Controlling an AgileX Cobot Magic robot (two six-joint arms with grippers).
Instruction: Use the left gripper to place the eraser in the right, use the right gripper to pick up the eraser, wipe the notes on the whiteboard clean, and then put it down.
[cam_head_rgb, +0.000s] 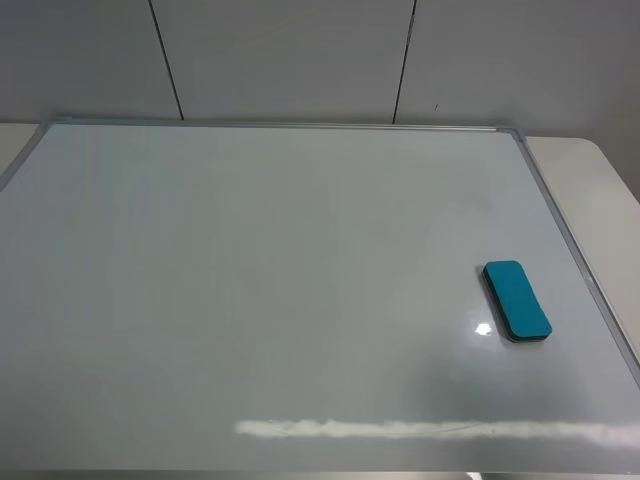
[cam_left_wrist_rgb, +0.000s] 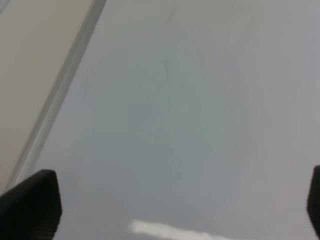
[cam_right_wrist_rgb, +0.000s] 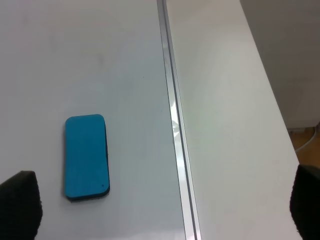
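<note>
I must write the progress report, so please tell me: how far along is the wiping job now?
It looks finished. The whiteboard shows no marker notes, and the eraser lies flat on it near the right edge. Nothing is in hand: both end effectors are open and empty. Nothing visible is left.

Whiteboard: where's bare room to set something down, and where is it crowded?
The whiteboard is bare almost everywhere: from the left frame across to the eraser. A narrow strip lies between the eraser and the right frame. Only the eraser's spot near the right edge is taken. No notes visible.
</note>
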